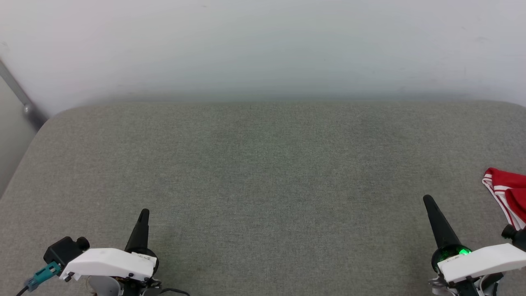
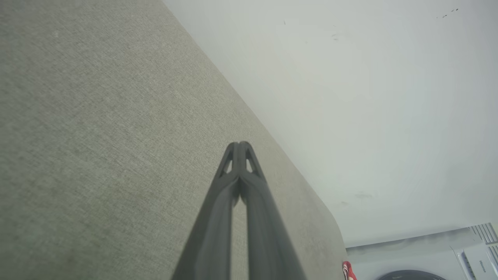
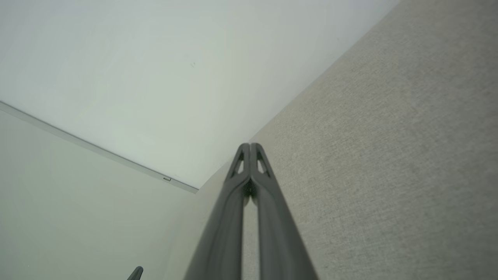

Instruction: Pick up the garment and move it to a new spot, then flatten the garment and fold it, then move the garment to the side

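low at the bottom left of the head view is my left hand (image 1: 144,213), its two dark fingers pressed together into one point and holding nothing. my right hand (image 1: 427,200) is at the bottom right, likewise closed tight and empty, with a green light (image 1: 463,251) glowing at its base. in each wrist view the fingertips meet at the centre of the frame. both hands lie over a grey fabric-covered tabletop (image 1: 263,172) with rounded far corners. the garment (image 1: 506,186) rests on it at the right edge of the frame, to the right of my right hand and apart from its fingers: bunched red cloth with red-white striped trim, cut off by the frame edge. a white wall (image 1: 263,45) fills the upper part, and a grey rail (image 1: 18,94) slants down at the upper left.
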Controlling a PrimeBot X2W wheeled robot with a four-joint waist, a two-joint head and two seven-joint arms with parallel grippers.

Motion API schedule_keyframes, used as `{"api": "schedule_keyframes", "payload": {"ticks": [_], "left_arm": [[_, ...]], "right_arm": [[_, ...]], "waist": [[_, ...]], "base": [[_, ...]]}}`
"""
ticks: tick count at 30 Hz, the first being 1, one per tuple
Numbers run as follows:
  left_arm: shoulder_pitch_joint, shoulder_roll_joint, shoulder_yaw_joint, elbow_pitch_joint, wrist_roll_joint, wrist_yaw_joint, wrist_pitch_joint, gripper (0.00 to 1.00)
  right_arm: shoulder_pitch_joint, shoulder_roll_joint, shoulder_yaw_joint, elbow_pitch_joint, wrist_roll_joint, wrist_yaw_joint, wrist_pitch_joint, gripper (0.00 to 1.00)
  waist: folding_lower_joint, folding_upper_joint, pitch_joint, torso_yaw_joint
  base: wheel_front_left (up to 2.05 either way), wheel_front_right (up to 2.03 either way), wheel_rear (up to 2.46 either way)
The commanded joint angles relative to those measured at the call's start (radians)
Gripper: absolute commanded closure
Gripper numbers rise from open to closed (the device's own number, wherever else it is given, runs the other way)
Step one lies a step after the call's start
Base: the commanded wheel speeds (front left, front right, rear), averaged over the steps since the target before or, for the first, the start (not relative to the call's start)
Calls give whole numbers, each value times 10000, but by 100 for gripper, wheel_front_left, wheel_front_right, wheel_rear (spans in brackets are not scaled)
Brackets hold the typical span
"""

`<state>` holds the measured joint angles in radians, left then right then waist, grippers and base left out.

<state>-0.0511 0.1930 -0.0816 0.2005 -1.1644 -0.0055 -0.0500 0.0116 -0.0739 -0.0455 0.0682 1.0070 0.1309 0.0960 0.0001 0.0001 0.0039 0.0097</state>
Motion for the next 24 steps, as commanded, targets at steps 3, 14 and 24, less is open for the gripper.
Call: {"api": "schedule_keyframes", "payload": {"ticks": [3, 14, 24], "left_arm": [[-278, -61, 200, -47, -353, -124, 108, 100], [-355, -356, 578, 58, -1302, -389, 442, 100], [-420, -584, 869, 148, -2020, -586, 691, 100]], "right_arm": [[-307, -73, -32, 51, 502, 1, -77, 100], [-532, -68, -95, 433, 1827, 0, -86, 100], [-676, -57, -155, 730, 2817, -1, -84, 100]], "waist": [[-1, -1, 0, -4], [-1, -1, -1, -21], [-1, -1, -3, -35]], "base": [[0, 0, 0], [0, 0, 0], [0, 0, 0]]}}
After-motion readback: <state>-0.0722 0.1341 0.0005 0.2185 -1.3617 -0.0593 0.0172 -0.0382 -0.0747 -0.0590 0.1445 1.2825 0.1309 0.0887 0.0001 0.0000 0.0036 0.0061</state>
